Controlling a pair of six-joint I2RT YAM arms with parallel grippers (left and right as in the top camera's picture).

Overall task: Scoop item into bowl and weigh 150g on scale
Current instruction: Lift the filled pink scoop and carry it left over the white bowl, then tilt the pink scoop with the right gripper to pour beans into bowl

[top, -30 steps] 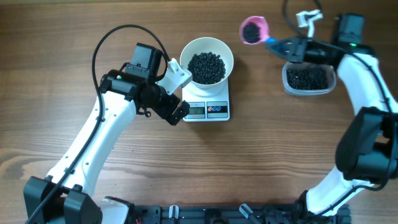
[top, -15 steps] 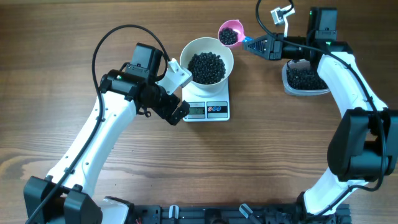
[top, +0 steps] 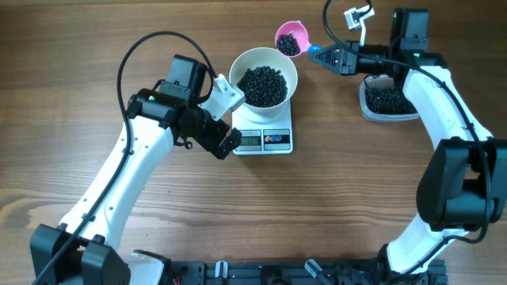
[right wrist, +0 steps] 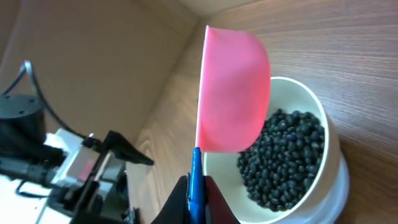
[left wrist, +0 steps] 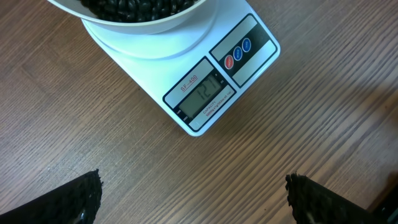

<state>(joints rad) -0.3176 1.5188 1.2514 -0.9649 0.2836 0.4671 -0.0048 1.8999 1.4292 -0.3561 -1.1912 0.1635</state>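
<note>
Right gripper (top: 323, 55) was clamped on a pink scoop's (top: 282, 32) handle, its black beads (top: 291, 45) just beside the white bowl's (top: 236, 66) rim. That bowl, holding more beads, sat on the scale (top: 273, 141); a clear tub (top: 367, 109) held others. Left gripper's (top: 228, 119) jaws stood apart beside the scale.

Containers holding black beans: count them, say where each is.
3: the white bowl on the scale, the pink scoop in the right gripper beside the bowl, the clear tub at right, partly under that arm. No others visible.
</note>
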